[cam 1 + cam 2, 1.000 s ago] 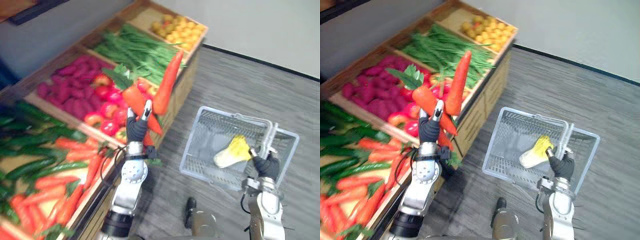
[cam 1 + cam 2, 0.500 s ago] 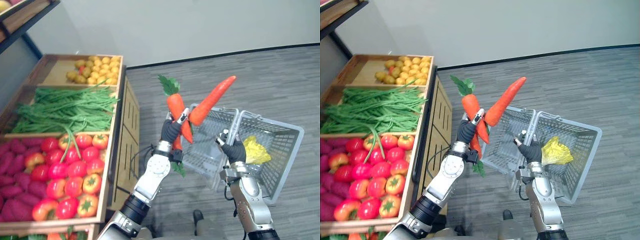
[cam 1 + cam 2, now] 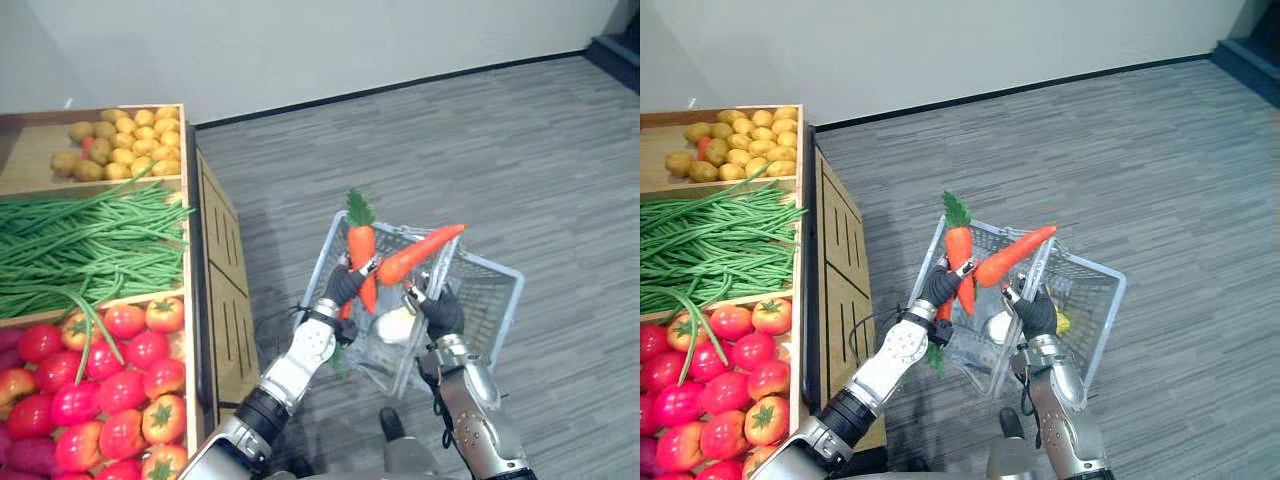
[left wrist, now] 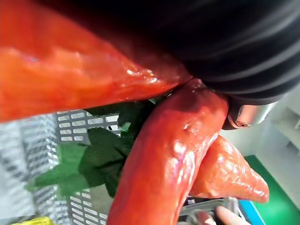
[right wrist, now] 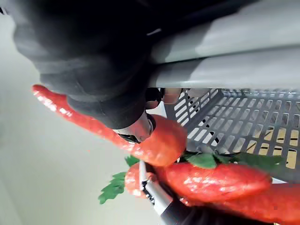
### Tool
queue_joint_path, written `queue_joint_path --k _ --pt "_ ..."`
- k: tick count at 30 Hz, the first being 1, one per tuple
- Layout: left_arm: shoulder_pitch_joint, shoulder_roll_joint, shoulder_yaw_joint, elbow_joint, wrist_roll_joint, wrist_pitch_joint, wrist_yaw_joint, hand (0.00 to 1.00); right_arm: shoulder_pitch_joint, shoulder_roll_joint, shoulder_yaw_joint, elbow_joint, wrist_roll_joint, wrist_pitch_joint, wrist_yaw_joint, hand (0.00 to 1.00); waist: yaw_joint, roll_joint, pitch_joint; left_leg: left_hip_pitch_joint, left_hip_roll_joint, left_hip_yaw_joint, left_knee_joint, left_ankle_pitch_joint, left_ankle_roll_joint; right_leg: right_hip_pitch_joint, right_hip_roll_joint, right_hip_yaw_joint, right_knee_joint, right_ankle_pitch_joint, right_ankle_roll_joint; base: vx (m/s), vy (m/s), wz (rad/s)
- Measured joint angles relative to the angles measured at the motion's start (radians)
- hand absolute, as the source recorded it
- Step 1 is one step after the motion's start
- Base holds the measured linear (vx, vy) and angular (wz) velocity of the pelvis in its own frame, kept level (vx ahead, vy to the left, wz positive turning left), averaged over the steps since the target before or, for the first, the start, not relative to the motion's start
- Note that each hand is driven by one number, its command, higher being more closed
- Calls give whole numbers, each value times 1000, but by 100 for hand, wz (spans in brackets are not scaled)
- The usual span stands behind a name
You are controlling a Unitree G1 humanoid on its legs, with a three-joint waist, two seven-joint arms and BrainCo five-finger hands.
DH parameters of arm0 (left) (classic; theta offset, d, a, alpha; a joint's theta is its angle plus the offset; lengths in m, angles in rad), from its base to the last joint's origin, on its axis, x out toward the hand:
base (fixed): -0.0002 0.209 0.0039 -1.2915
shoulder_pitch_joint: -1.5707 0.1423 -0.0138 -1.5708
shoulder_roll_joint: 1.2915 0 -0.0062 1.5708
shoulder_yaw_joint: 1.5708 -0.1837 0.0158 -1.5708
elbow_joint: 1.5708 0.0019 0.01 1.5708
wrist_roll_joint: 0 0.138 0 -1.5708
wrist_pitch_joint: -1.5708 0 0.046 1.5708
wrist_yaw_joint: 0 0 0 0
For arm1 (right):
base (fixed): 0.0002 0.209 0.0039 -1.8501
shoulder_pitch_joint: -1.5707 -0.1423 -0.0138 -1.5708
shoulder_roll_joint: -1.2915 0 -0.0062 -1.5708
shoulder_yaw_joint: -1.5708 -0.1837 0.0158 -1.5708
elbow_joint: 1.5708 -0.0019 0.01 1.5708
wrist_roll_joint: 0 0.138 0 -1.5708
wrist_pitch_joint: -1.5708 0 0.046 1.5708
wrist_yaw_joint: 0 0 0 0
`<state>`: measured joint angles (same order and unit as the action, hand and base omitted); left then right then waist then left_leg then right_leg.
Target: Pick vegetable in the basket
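Has swung carrots (image 3: 362,262) from shelf (image 3: 225,300) to above basket (image 3: 490,262) in clenched left robot hand (image 3: 345,287), right robot hand (image 3: 437,312) clenched on handle (image 3: 441,268); release likely next.

far bin: likely potatoes (image 3: 120,150) | middle: green beans (image 3: 90,245) | near: tomatoes (image 3: 100,385) | grey floor (image 3: 520,150)

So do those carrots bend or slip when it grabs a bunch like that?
Probably stiff: the carrots stick straight out of the left hand at different angles without drooping. Their glossy skin suggests they may be slippery, and splayed like that, one could twist loose. They seem light: one hand lifts several while the right hand holds the basket.
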<state>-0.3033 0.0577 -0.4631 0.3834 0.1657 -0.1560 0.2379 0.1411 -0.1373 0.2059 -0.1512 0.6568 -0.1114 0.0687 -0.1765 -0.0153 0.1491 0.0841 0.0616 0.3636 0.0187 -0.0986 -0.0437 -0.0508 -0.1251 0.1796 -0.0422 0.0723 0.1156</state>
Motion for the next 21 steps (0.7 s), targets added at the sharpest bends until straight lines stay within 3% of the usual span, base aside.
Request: queue_joint_path --k 7,8,12,21 --pt "0 -6 -6 96 9 5 -19 100 1 2 101 -71 148 1 20 100 -3 -14 -8 1 -6 6 -6 0 0 -6 -3 9 -1 0 0 -20 -17 -3" --pt "-1 -6 -11 118 25 15 -19 0 -4 0 132 -72 165 1 27 100 -4 -17 -11 1 -6 6 -7 0 0 -6 -3 9 -2 0 0 -27 -45 0" --pt "-1 -9 -43 154 43 33 -20 0 -16 1 204 -73 200 1 45 100 -5 -30 -19 2 -6 6 -7 0 0 -6 -4 10 -2 0 0 -14 -20 0" --pt "0 -24 -49 158 43 37 -18 0 -26 3 205 -73 184 1 42 100 -9 -47 -30 15 -10 10 -9 0 0 2 -5 12 2 0 0 -30 -34 -2"
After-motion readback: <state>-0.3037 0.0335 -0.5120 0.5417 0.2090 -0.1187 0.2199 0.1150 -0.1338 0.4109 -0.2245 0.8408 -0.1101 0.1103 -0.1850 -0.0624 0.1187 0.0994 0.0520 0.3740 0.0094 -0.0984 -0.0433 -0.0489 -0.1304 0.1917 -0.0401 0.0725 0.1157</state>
